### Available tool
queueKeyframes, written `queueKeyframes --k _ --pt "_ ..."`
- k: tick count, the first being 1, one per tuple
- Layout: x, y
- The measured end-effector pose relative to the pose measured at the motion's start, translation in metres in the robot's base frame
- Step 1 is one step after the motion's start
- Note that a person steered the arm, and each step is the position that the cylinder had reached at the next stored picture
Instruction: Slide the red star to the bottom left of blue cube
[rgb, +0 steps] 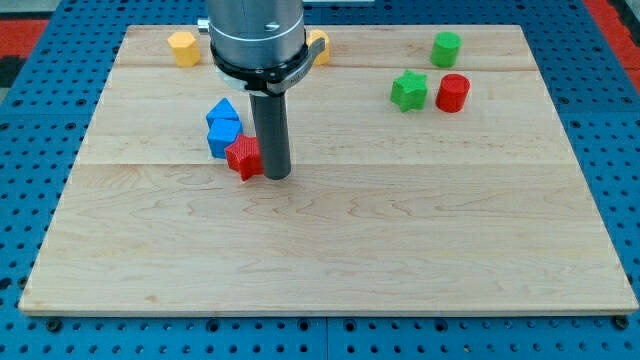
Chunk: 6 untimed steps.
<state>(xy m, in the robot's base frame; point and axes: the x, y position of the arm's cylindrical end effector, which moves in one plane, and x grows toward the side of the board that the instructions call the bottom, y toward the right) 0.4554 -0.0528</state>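
Observation:
The red star (243, 158) lies on the wooden board left of centre. It touches the lower right of a blue cube (223, 136). A second blue block (221, 112) sits just above that cube, touching it. My tip (276, 175) stands right against the red star's right side. The rod and the arm's grey collar rise above it to the view's top.
A yellow block (183, 47) sits at the top left and another yellow block (318, 45) shows partly behind the arm. A green star (408, 91), a red cylinder (452, 92) and a green block (446, 48) sit at the top right. The board's edge (320, 308) runs along the bottom.

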Motion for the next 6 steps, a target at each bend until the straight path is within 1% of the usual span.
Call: queueKeyframes --k 1,2,3,4,5,6 --pt "-0.007 0.008" --pt "-0.030 0.021" --pt "-0.020 -0.066" --pt "0.016 -0.078" --pt "0.042 -0.080" --pt "0.006 -0.141"
